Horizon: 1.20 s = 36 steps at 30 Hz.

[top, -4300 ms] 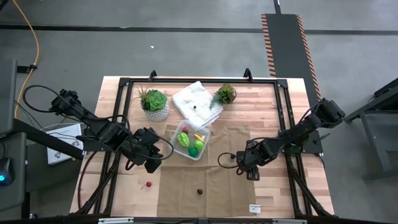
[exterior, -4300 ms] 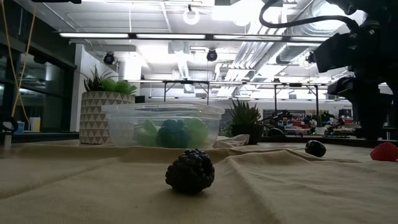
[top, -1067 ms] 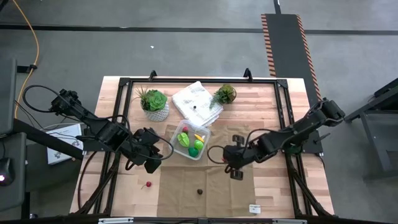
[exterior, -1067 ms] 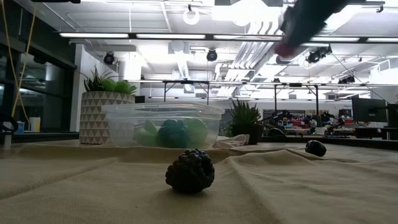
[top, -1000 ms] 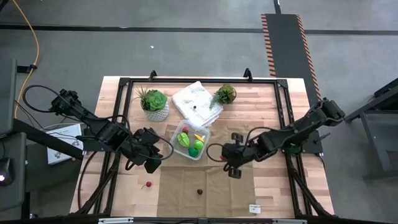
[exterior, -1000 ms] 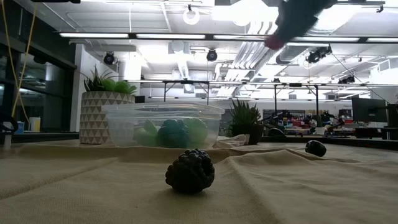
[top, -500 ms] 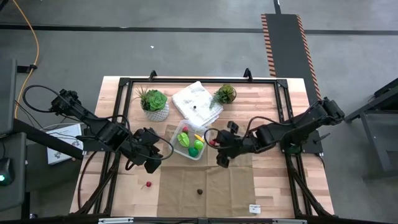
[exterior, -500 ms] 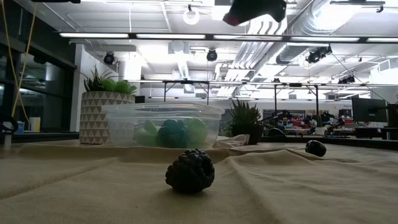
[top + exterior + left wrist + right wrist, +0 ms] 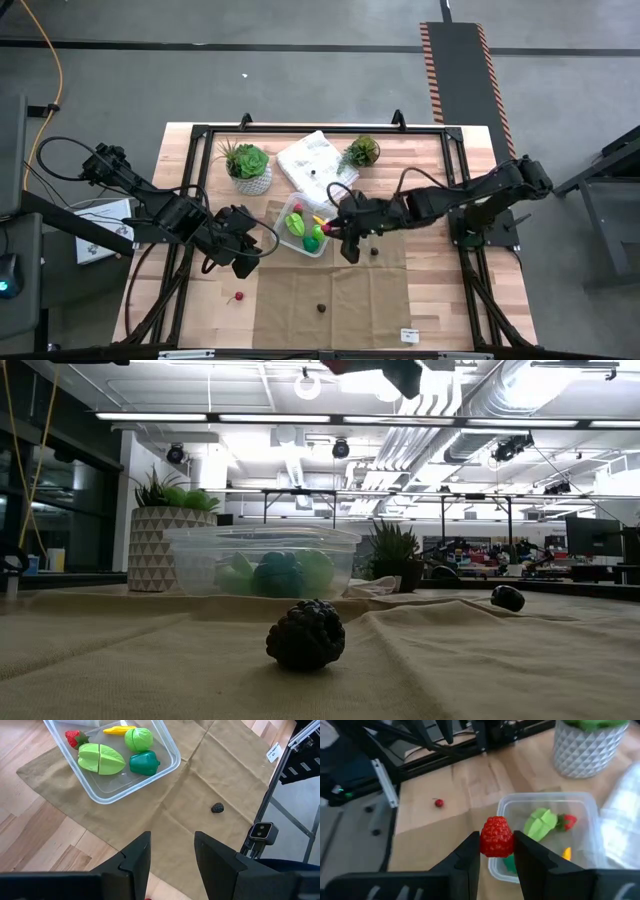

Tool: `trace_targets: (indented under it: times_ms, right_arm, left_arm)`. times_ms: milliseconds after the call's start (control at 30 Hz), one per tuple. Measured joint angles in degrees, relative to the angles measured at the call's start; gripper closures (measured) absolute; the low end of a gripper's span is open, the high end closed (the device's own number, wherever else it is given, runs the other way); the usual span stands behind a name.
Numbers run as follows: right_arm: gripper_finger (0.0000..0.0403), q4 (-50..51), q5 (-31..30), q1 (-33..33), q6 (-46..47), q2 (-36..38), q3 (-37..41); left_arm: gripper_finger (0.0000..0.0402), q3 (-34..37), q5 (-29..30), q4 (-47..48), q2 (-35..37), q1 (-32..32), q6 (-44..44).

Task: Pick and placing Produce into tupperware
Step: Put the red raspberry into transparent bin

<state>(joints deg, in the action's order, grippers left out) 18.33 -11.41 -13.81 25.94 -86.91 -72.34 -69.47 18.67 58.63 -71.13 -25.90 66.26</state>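
The clear square tupperware (image 9: 322, 251) sits on a tan cloth and holds green pieces, a strawberry and a yellow piece (image 9: 121, 729). My right gripper (image 9: 336, 229) hovers high at its right edge, shut on a red raspberry (image 9: 496, 837); the low view shows it at the very top (image 9: 372, 370). My left gripper (image 9: 241, 257) waits open to the container's left, its fingers (image 9: 136, 856) apart. A dark brown berry (image 9: 321, 308) and a second dark piece (image 9: 374, 252) lie on the cloth. A small red piece (image 9: 238, 297) lies on bare wood. My right gripper pinches the red raspberry by its two opposite sides (image 9: 484, 841) between its two fingers (image 9: 468, 854). The berry is lifted clear, high above the table, with the container's near-right part (image 9: 545, 796) below and beyond it.
Two potted plants (image 9: 248, 165) (image 9: 361, 152) and a white wrinkled bag (image 9: 317, 163) stand along the far side. A black frame (image 9: 200, 140) runs round the table. The tan cloth (image 9: 350, 295) covers the near middle, with open cloth between the dark pieces.
My right gripper has travelled toward the table's left and slightly toward the far edge, carrying the red raspberry high above the cloth, from right of the dark piece to the container's right edge. Its fingers closed on the berry. My left arm kept still.
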Motion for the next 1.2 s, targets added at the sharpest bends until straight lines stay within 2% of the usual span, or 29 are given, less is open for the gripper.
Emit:
trace_targets:
  times_ms: [233, 400, 467, 700, 1000, 1200]
  right_arm:
    - [0.0315, -0.38, 9.49, 6.86, 2.14, -0.12, 0.00]
    - [0.0315, -3.48, 19.42, 11.19, 3.41, -2.74, 0.00]
    - [0.0315, -3.45, 21.38, 12.25, 3.73, -4.19, 0.00]
    - [0.0315, -1.11, 21.52, 12.79, 3.43, -9.15, -1.77]
    - [0.0315, 17.65, 19.26, 12.95, -5.18, -20.75, -17.43]
    - [0.0315, 23.60, 17.17, 13.81, -6.87, -25.74, -24.94]
  left_arm:
    - [0.0261, 0.00, 0.01, 0.00, 0.00, -0.01, -1.98]
    - [0.0261, 0.00, 0.01, 0.00, -0.02, 0.01, -2.15]
    - [0.0261, 0.00, 0.01, 0.00, -0.02, -0.01, -2.16]
    - [0.0261, 0.00, -0.01, 0.01, -0.04, -0.01, -2.16]
    - [0.0261, 0.00, -0.08, 0.33, -0.04, 0.01, -2.20]
    - [0.0261, 0.00, -0.12, 0.33, -0.04, -0.01, -2.91]
